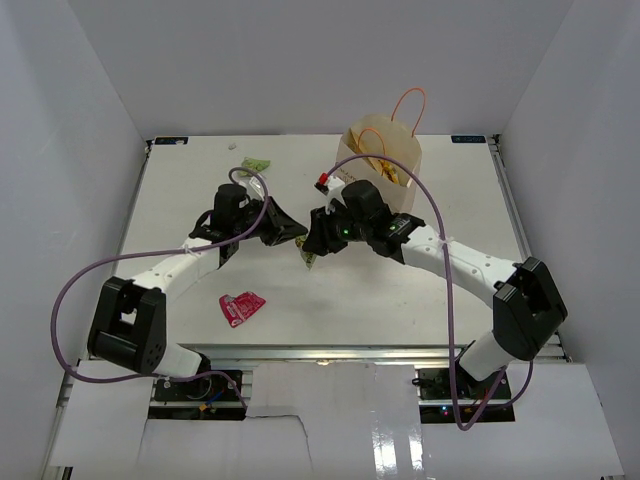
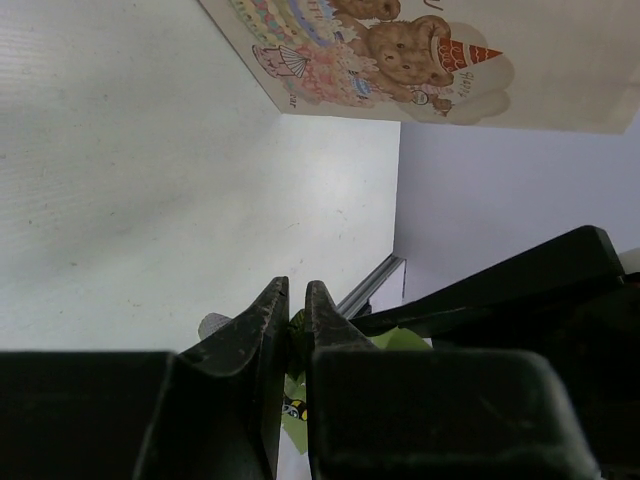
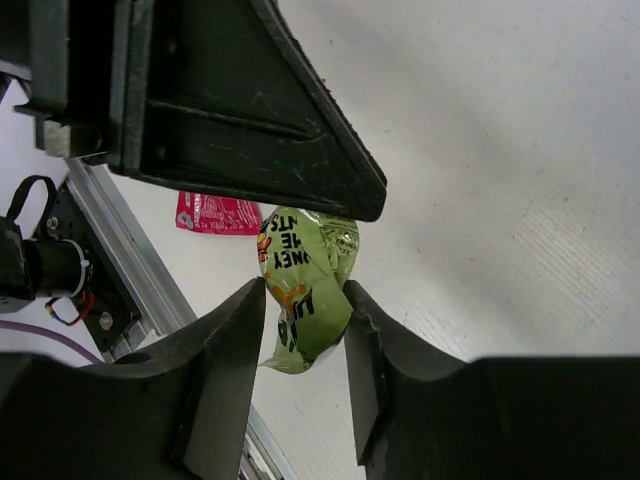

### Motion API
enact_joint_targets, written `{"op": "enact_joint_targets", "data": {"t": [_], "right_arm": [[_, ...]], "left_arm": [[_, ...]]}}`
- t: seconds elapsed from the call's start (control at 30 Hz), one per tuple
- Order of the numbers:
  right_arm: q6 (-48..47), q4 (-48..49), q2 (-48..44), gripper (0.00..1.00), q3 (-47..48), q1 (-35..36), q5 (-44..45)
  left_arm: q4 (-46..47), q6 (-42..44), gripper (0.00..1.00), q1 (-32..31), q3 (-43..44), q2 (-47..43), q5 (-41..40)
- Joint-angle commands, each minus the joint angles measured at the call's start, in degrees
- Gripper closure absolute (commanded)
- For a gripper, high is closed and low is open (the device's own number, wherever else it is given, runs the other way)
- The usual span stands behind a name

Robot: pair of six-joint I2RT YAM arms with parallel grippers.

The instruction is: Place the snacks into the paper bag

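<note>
Over the middle of the table, a green snack packet (image 1: 311,258) (image 3: 300,255) hangs between both grippers. My left gripper (image 1: 298,234) (image 2: 297,290) is shut on its top edge; a strip of the green packet (image 2: 293,420) shows between its fingers. My right gripper (image 1: 316,244) (image 3: 303,289) comes from the other side, and its two fingers touch the packet's sides. The paper bag (image 1: 385,150) (image 2: 430,50) stands upright at the back, with something yellow in its mouth. A magenta packet (image 1: 241,306) (image 3: 218,213) lies near the front left. Another green packet (image 1: 255,164) lies at the back.
White walls close in the table (image 1: 450,290) on three sides. A metal rail (image 3: 130,250) runs along the table's near edge. The bag's orange loop handle (image 1: 410,105) sticks up above it. Purple cables loop off both arms.
</note>
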Motion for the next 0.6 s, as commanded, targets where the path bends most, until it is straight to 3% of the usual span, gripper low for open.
{"op": "enact_joint_targets", "data": {"t": [0.0,0.03,0.07,0.17,0.2,0.3,0.33,0.4,0.43,0.57], "right_arm": [[1.0,3.1,0.9,0.59,1.9,0.4,-0.5],[0.9,3.3,0.9,0.66,1.8,0.3,-1.8],[0.6,3.3,0.8,0.79,1.7,0.4,-2.6],[-1.4,3.0,0.2,0.92,1.7,0.3,-4.5],[-3.0,2.8,0.0,0.92,1.9,0.3,-5.5],[-6.6,2.3,-1.2,0.92,2.6,0.1,-8.7],[-10.0,1.1,-1.8,0.92,3.1,0.1,-11.5],[-14.8,-1.0,-2.5,0.92,4.4,-0.5,-14.4],[-20.4,-2.2,-3.5,0.92,6.2,-0.9,-17.9],[-33.2,-9.4,-6.0,0.92,12.7,-4.2,-25.9]], "left_arm": [[1.6,-0.5,1.00,-0.2,-0.3,-3.3,1.4],[1.8,-0.5,1.00,-0.2,-0.3,-3.4,1.4],[1.9,-0.5,1.00,-0.2,-0.3,-3.6,1.6],[2.2,-0.5,1.00,-0.2,-0.5,-4.1,1.6],[2.3,-0.5,0.99,-0.2,-0.6,-4.1,1.4],[2.5,-0.9,0.80,-0.2,-0.6,-4.7,0.6],[1.7,-0.4,0.64,-0.1,-0.4,-4.9,-0.2],[0.2,1.5,0.51,0.1,1.3,-6.3,-1.7],[-3.2,3.9,0.36,0.6,2.1,-7.0,-4.6],[-11.5,12.0,0.16,2.3,5.5,-11.7,-14.1]]}}
